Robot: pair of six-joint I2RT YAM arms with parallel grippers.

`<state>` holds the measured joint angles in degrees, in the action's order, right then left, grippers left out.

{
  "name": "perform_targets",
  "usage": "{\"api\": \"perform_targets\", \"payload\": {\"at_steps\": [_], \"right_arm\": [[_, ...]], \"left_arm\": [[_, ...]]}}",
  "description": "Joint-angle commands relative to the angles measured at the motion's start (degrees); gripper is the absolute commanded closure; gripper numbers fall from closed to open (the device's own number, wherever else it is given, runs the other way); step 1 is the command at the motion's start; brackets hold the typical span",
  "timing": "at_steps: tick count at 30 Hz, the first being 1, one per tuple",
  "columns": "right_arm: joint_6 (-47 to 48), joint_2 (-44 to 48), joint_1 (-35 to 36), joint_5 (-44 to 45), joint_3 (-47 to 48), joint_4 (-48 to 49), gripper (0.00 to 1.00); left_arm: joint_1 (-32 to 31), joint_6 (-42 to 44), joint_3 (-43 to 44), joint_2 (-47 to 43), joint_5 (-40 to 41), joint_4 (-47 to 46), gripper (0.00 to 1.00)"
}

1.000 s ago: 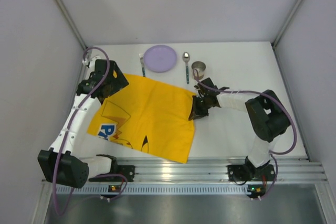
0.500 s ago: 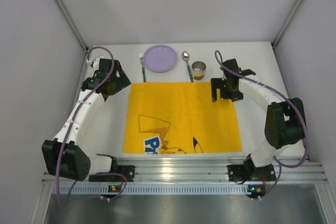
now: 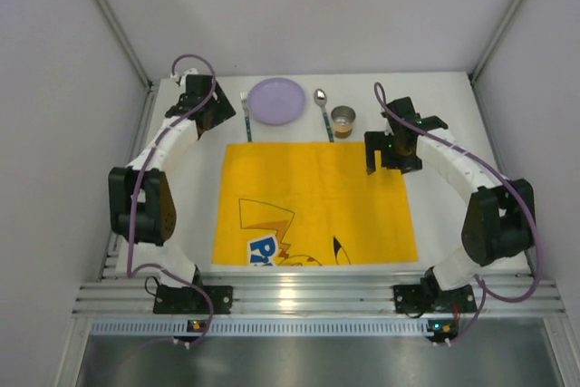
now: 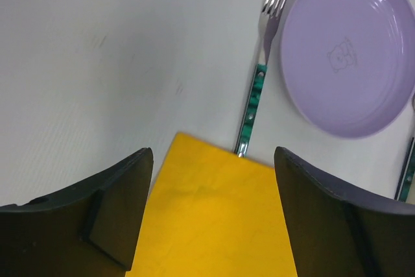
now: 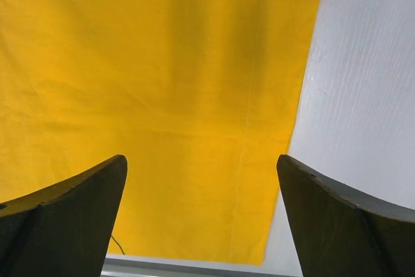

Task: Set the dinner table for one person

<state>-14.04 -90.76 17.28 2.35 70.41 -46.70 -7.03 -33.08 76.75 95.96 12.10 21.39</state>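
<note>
Left pincer [image 4: 213, 160] and right pincer [image 5: 201, 163] hang open and empty, mat directly beneath both; risk: a careless left descent could snag the yellow mat [image 4: 214, 225] corner under it or knock the fork [image 4: 258, 92] just ahead.

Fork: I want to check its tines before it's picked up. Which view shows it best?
Left wrist: the fork lies close, tines distinct. Top external shows the fork small, beside the plate; right wrist does not show it.

Bright even light, soft shadows
</note>
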Motion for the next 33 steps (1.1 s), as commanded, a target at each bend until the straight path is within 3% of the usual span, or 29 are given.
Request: {"api": "perform_targets", "payload": {"at_steps": [1, 12, 23, 33], "right_arm": [[-1.60, 4.18, 0.65, -0.24, 0.60, -1.90, 0.00], [-2.57, 0.24, 0.04, 3.27, 8.95, -6.83, 0.00], [-4.15, -4.16, -0.76, 2.66, 10.18, -6.74, 0.00], [-4.15, -5.57, -1.11, 3.28, 12.46, -8.23, 0.00]], "left_arm": [[-0.27, 6.35, 14.08, 12.44, -7.52, -0.75, 0.21], [-2.99, 12.95, 31.87, 31.38, -7.36, 4.10, 0.31], [-4.84, 16.82, 30.83, 35.52, -2.70, 5.86, 0.48], [-4.31, 16.29, 34.25, 41.23, -2.25, 7.00, 0.57]]}}
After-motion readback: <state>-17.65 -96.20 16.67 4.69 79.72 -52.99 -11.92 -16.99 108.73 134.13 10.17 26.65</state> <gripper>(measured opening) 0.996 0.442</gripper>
